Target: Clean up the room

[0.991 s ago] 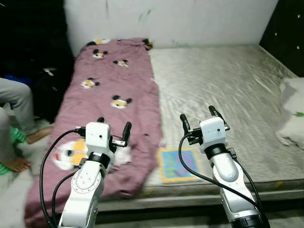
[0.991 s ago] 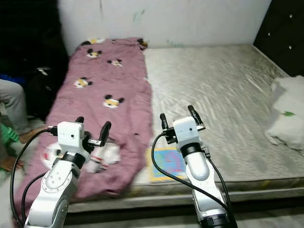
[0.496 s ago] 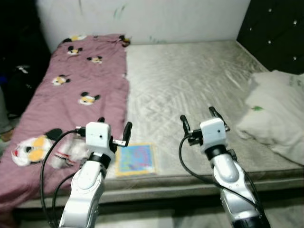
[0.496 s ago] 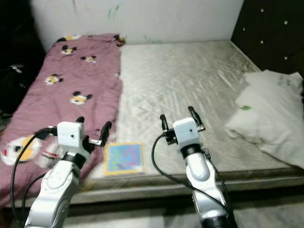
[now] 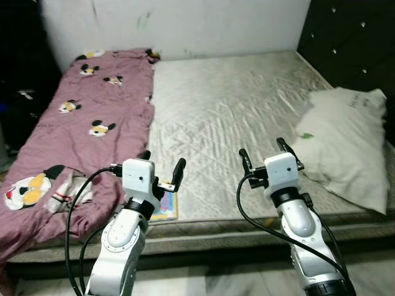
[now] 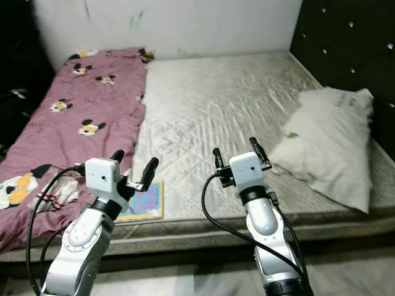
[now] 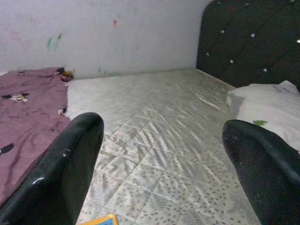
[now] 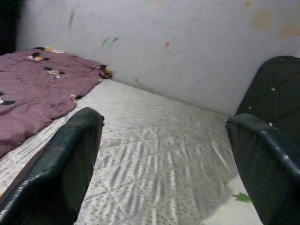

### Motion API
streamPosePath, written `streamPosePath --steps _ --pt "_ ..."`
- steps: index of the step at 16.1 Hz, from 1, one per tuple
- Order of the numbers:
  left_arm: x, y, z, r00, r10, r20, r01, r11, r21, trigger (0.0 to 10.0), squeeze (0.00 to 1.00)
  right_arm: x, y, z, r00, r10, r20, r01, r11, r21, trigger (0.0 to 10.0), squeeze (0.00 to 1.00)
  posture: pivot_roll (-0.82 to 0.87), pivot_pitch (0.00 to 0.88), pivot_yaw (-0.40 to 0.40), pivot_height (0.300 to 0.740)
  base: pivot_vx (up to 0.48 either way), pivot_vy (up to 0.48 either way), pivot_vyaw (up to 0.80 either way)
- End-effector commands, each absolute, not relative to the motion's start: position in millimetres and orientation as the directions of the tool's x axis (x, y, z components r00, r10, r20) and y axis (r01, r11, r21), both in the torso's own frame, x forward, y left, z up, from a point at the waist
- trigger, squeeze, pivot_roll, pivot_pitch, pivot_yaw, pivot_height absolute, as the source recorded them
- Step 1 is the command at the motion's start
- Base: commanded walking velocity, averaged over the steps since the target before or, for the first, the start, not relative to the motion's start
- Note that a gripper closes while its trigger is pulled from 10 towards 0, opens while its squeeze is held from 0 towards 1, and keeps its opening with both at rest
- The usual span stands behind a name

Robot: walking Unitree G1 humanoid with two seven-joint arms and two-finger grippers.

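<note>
My left gripper and right gripper: fingers apart, empty, raised over mattress edge ready to reach. Colourful book lies at near edge beside purple blanket. Pillow against headboard.

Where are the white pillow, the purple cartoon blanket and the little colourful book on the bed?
white pillow [image 5: 345, 145], left eye view, middle of its top face.
purple cartoon blanket [image 5: 74, 132], left eye view, its flat middle stretch.
colourful book [image 6: 143, 203], right eye view, its visible cover near the mattress edge.
</note>
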State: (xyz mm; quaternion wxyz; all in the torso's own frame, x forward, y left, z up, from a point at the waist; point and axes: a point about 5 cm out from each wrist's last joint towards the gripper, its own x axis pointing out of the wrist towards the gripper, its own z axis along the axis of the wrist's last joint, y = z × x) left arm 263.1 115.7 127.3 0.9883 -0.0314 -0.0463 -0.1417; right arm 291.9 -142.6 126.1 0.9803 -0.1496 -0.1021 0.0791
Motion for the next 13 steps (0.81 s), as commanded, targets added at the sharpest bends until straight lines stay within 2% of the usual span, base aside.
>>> streamPosePath --steps 1,9,13 --pt "263.3 117.8 129.8 0.955 -0.273 0.112 0.28 0.959 -0.045 10.0 0.0 292.7 -142.0 129.8 0.963 0.191 0.19 -0.124 0.94 -0.317 10.0 0.0 -0.11 0.046 0.047 0.74 0.337 0.0 0.0" --pt "265.5 118.0 130.4 0.959 -0.257 0.118 0.264 0.963 -0.048 10.0 0.0 294.6 -141.8 130.6 0.962 0.189 0.195 -0.121 0.941 -0.316 10.0 0.0 -0.11 0.041 0.048 0.74 0.355 0.0 0.0" --pt "267.4 118.3 128.8 0.966 -0.239 0.102 0.244 0.969 -0.041 10.0 0.0 294.0 -140.0 128.5 0.963 0.192 0.191 -0.126 0.942 -0.312 10.0 0.0 -0.11 0.037 0.047 0.74 0.0 0.0 0.0"
